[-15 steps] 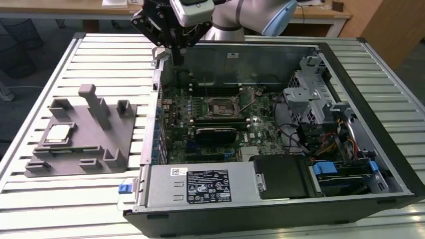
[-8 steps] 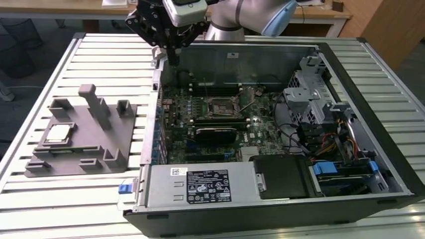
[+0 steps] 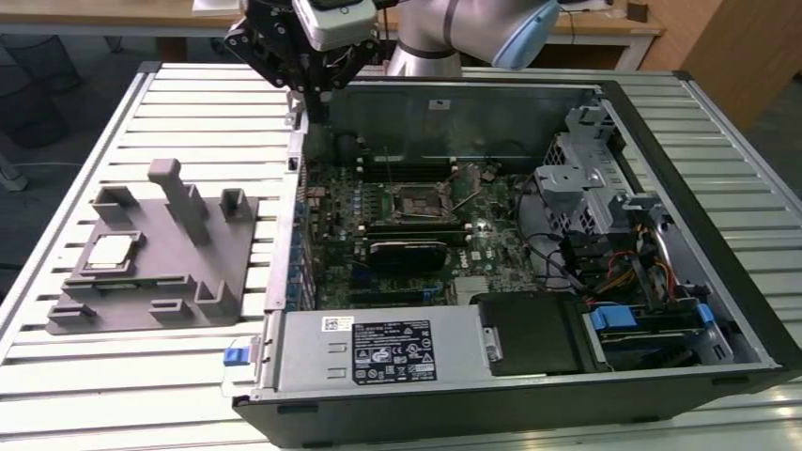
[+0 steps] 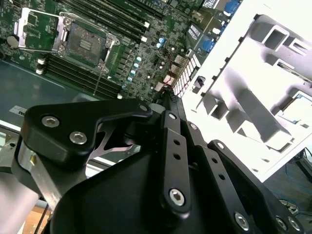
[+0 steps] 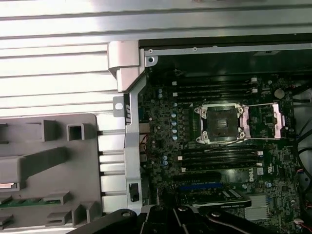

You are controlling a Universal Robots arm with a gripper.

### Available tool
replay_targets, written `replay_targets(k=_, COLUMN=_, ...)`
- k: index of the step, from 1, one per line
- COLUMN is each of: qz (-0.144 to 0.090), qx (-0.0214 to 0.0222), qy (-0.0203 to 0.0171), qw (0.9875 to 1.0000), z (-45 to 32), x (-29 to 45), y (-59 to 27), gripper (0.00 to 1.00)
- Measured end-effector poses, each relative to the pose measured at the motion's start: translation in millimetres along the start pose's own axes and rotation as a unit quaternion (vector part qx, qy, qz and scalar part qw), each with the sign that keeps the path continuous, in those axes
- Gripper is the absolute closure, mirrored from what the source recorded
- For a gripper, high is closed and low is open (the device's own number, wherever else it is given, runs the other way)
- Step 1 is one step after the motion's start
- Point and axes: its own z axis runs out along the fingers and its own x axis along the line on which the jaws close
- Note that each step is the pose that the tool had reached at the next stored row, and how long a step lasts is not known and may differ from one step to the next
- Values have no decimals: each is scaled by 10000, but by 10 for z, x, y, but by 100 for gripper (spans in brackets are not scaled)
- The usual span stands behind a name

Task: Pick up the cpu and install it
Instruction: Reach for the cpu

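Status: the cpu (image 3: 111, 252), a small flat square chip with a shiny silver-grey top, lies flat in a shallow seat on the grey plastic fixture block with upright posts (image 3: 188, 272). The block sits at the exterior view's left on the slatted aluminium table (image 3: 126, 376). The chip is not yet picked up.

The black linkage gripper (image 3: 311, 92) hangs over the far corner of the open desktop computer case (image 3: 514, 103), on the side nearest the fixture and well apart from the cpu. It looks pressed together, tapering to one tip, with nothing pinched.

The black square motherboard socket with a metal frame (image 5: 218, 123) looks empty, and its silver load plate (image 5: 263, 122) is swung aside.

Step in hand (judgement): the reach to the cpu.
- Spread the gripper before descending.
- Come straight down, square to the chip's sides, and take it by its pale edges with a light grip.
- The tall grey post (image 3: 176, 193) stands near the seat, so the approach must clear it.
- Keep the chip level and unrotated, since its orientation matters at the socket.

Hard to make out:
- In the first wrist view the fixture is cut off at the picture's edge. A pale sliver there may be the chip's rim; I cannot tell.
- In the second wrist view the fixture is washed out white.
- The cpu's orientation mark and the socket's contacts are not discernible.
- The gripper's contact faces are hidden behind its own links.
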Motion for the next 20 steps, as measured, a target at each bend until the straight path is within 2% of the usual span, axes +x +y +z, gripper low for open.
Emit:
replay_targets(k=4, qz=0, qx=0, qy=0, qw=10000, z=0, x=49, y=-4, gripper=89)
replay_targets(k=9, qz=0, qx=0, qy=0, qw=10000, z=-3, x=167, y=-11, gripper=89)
replay_targets(k=14, qz=0, qx=0, qy=0, qw=10000, z=-6, x=314, y=-13, gripper=89)
replay_targets(k=20, qz=0, qx=0, qy=0, qw=10000, z=-8, x=553, y=10, gripper=89)
